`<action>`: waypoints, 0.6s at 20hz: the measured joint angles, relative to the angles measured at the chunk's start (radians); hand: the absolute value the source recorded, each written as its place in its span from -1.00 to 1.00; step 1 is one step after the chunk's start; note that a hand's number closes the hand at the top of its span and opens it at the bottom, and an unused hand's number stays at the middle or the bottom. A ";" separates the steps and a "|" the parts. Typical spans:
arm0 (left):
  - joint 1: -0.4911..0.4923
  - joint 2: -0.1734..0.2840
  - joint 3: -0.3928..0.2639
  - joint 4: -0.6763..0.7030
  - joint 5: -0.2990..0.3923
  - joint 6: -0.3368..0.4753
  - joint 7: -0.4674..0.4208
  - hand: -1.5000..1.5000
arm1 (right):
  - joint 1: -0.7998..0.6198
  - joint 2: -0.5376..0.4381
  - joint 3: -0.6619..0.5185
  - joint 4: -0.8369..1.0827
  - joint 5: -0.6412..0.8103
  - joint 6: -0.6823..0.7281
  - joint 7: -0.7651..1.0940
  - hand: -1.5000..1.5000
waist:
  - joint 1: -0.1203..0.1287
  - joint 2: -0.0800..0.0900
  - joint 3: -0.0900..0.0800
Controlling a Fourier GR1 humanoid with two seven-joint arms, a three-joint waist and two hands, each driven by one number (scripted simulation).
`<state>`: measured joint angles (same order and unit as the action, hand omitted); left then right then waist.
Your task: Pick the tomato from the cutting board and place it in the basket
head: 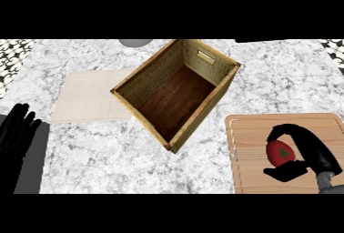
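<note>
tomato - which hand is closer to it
Right. The right hand curls round the tomato on the cutting board; the left hand rests open at the far left edge.

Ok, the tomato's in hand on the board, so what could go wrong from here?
1. The right hand curls round the tomato only from the side; it might slip on lifting.
2. The basket has tall walls, so a low carry could clip its near rim.

Tomato (280,152): red, dark green star-shaped stem top facing up, lying on the pale wooden cutting board (252,154) at lower right. Basket (176,91): rectangular, tan woven walls, dark wood floor, open top, set at a slant, just left of the board.
</note>
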<state>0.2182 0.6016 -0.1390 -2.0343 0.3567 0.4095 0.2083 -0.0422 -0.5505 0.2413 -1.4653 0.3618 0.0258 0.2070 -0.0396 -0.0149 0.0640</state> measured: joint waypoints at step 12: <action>-0.019 0.024 -0.032 -0.078 0.018 0.011 0.008 0.00 | -0.086 0.296 0.203 -0.053 0.151 -0.084 0.201 1.00 | 0.065 0.019 -0.029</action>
<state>0.1987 0.6259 -0.1707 -2.1119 0.3744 0.4208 0.2162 -0.1280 -0.2549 0.4444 -1.5188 0.5130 -0.0581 0.4084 0.0251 0.0045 0.0353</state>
